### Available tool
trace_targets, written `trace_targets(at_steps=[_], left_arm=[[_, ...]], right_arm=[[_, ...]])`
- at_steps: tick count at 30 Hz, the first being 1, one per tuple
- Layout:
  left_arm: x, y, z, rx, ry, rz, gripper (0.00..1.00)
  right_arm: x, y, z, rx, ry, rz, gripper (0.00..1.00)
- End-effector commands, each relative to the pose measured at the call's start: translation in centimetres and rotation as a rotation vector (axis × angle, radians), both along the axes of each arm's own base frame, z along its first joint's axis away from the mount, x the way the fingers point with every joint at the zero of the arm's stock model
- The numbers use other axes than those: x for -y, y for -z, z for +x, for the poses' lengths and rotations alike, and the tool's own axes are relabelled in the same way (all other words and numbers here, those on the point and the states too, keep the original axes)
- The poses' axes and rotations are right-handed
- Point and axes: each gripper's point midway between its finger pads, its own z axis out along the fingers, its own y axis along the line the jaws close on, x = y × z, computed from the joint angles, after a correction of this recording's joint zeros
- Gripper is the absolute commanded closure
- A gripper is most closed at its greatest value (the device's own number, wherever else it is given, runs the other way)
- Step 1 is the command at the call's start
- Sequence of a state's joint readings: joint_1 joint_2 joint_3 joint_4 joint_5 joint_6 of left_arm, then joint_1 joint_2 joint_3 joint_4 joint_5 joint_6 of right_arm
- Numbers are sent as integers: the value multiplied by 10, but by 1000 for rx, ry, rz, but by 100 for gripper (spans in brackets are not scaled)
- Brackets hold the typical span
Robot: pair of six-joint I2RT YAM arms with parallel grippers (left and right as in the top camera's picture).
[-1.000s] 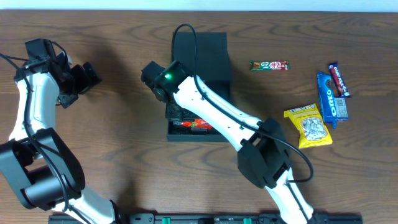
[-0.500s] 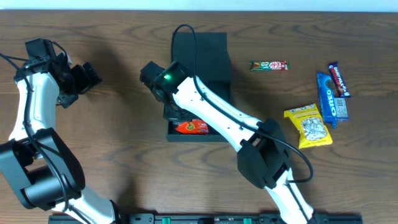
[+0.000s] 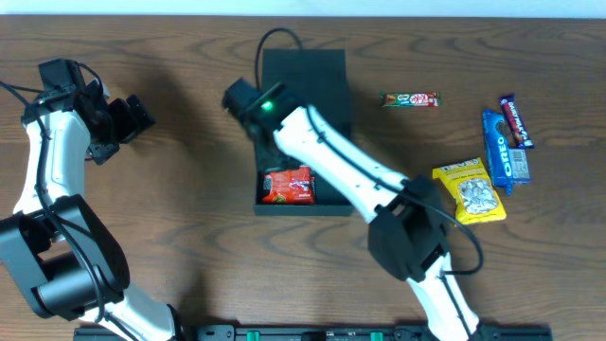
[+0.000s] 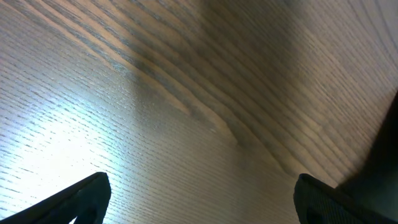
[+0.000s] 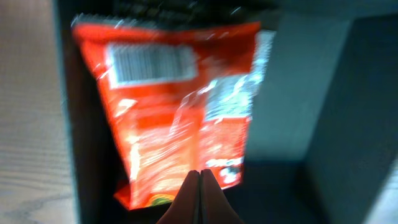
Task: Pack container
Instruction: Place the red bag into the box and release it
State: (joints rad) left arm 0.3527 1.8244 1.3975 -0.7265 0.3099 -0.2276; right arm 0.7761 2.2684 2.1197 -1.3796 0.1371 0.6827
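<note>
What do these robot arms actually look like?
Both are white tubes with chunky black joints. The right arm has a black cable looping above it and a small green light near its wrist. The left arm ends in a black hand.

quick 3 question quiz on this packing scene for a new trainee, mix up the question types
1. True or false: the red packet lies inside the container.
2. Multiple choice: the fingers of the left gripper are A) shut on a snack, B) open over bare table, C) inside the container.
3. Short answer: how many snacks lie on the table outside the container?

Key
1. True.
2. B.
3. Four: the green bar, the dark bar, the blue Oreo pack and the yellow bag.
</note>
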Motion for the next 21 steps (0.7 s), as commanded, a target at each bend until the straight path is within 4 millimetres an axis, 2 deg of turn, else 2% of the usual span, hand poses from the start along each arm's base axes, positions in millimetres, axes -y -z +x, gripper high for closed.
trace_targets(at_steps=[1,6,10,14,18,21], left_arm=[[0,0,2,4,18,2,5],[0,0,1,3,19,2,5],[1,0,1,1,19,1,5],[1,0,1,0,18,1,5],[1,0,1,0,18,1,4],[1,0,1,0,18,1,5]], right_arm=[[4,-29,13,18,-94,85,98],[-33,1,-1,-94,-322,272,99],[-39,23,-5,-93,-361,277,99],[-35,42,-10,-112,-361,267,98],[-39,45,-3,-80,-370,284,98],[-46,39,10,-28,-397,311,98]])
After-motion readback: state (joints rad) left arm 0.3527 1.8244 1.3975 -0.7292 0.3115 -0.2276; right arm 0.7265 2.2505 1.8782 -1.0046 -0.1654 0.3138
